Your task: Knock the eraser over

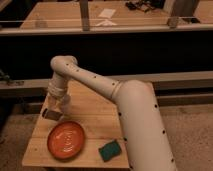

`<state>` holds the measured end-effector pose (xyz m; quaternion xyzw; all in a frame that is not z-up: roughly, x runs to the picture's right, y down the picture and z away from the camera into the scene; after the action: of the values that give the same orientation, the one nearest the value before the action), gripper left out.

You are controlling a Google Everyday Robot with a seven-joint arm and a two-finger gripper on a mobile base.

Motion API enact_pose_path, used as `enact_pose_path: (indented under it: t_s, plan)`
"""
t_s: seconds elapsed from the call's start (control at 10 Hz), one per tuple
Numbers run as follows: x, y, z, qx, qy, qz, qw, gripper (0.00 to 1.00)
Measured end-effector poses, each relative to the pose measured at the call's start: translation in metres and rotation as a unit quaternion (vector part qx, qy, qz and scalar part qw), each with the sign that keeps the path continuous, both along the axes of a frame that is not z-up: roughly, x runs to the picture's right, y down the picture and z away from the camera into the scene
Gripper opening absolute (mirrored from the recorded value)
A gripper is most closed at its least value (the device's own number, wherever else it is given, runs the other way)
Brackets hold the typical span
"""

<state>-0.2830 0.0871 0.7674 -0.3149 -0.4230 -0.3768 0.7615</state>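
The eraser (pixel 51 114) is a small dark grey-black block in the air over the wooden table (pixel 95 115) near its left edge, just above the orange plate (pixel 66 140). My gripper (pixel 58 104) hangs from the white arm (pixel 125 105) at the table's left side, directly above and right of the eraser, very close to it. I cannot tell whether it touches the eraser.
A green rectangular sponge (pixel 109 150) lies near the table's front edge, right of the plate. My arm's thick white body covers the table's right side. A dark bench and a long wooden counter (pixel 100 20) stand behind the table.
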Motion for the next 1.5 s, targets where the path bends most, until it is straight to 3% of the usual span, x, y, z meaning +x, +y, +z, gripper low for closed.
enact_pose_path:
  t_s: [0.2,1.5]
  plan:
    - [-0.001,0.001,0.000,0.001,0.001,-0.002,1.0000,0.38]
    - [-0.011,0.018,0.005,0.002,0.005,-0.013,0.9999,0.38]
